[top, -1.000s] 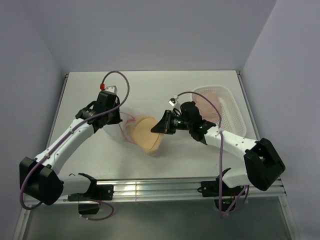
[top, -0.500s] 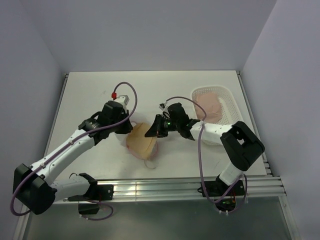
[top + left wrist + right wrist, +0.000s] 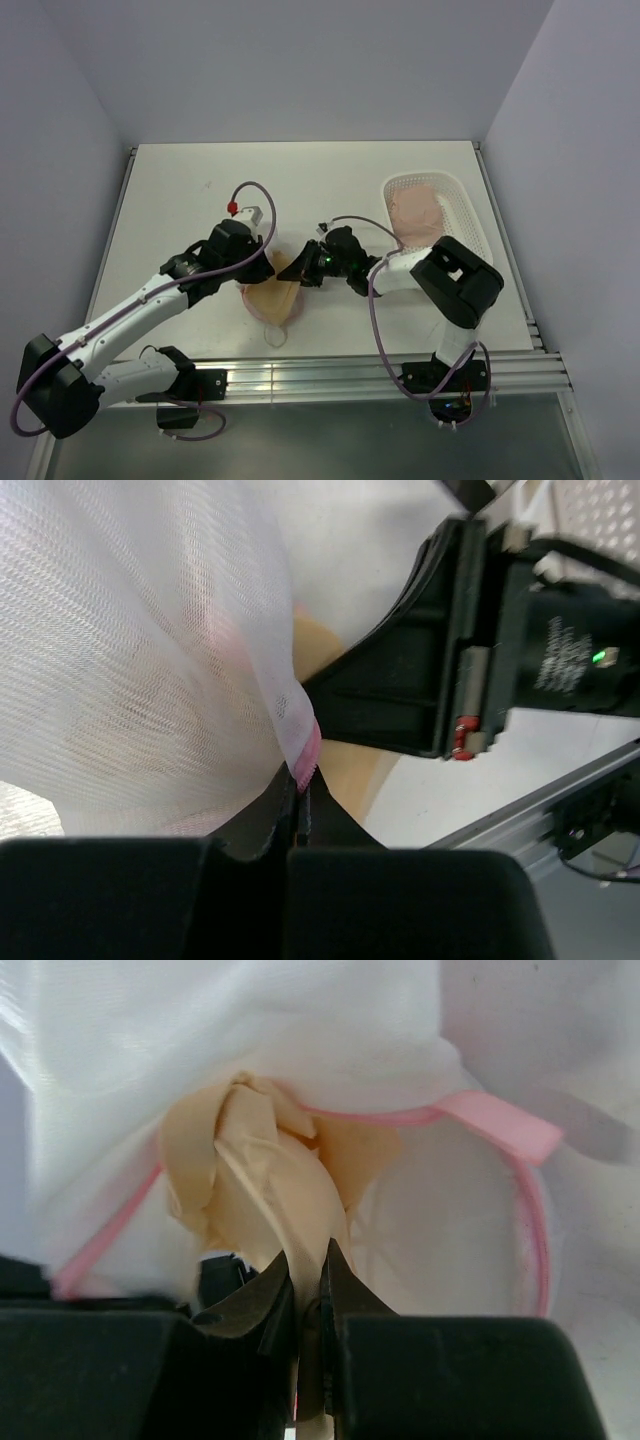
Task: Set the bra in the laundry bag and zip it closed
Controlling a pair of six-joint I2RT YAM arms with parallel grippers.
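The peach-tan bra [image 3: 272,298] lies near the table's front centre, mostly inside the white mesh laundry bag [image 3: 262,308] with its pink zipper rim. My left gripper [image 3: 258,268] is shut on the bag's pink rim [image 3: 303,752], holding the mesh [image 3: 140,660] up. My right gripper [image 3: 297,268] is shut on a fold of the bra [image 3: 290,1200] at the bag's open mouth, whose pink rim [image 3: 500,1125] curves around it. The two grippers are close together over the bag.
A white perforated plastic basket [image 3: 468,222] holding a paler pink garment [image 3: 418,210] stands at the right. The table's front rail [image 3: 350,372] runs just below the bag. Walls close in left and right.
Both grippers have moved toward the near edge and closer together, dragging the bag and bra with them. The right arm has folded inward, and more of the bra sits under the mesh.
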